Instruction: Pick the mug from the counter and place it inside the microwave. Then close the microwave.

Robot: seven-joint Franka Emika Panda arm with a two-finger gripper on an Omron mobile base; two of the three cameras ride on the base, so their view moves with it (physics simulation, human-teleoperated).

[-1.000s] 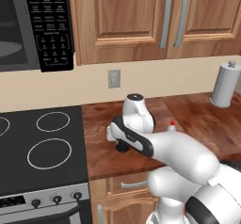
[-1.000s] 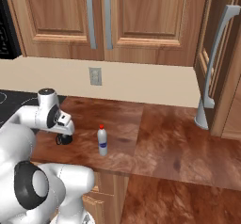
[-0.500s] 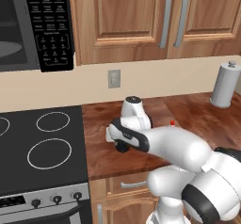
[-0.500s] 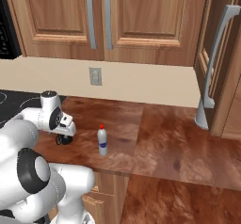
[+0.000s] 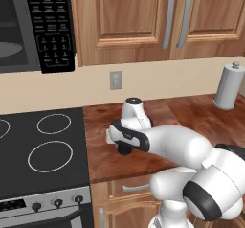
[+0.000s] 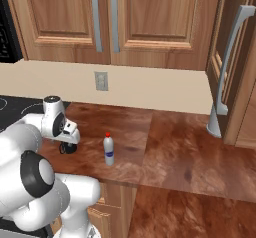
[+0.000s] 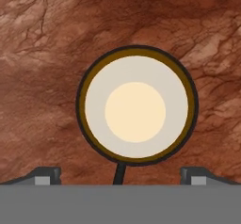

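Gripper (image 7: 120, 175) hangs straight above the mug (image 7: 136, 105), pointing down at it; its two fingertips (image 7: 44, 175) stand wide apart, clear of the rim on both sides and holding nothing. From the hand view the mug sits upright on the counter (image 7: 56, 39), its pale inside facing the camera and its thin handle running toward the bottom edge. In the left base view the mug (image 5: 124, 148) is a dark shape under the wrist, near the counter's (image 5: 191, 112) front edge and close to the stove (image 5: 43, 150). How high the tips are above the rim I cannot tell for sure.

Nothing of the task is done yet: the mug is ungrasped. The microwave (image 5: 33, 26), up at the left, seems open. Descent, grasp, lift, placing and shutting the door all remain.
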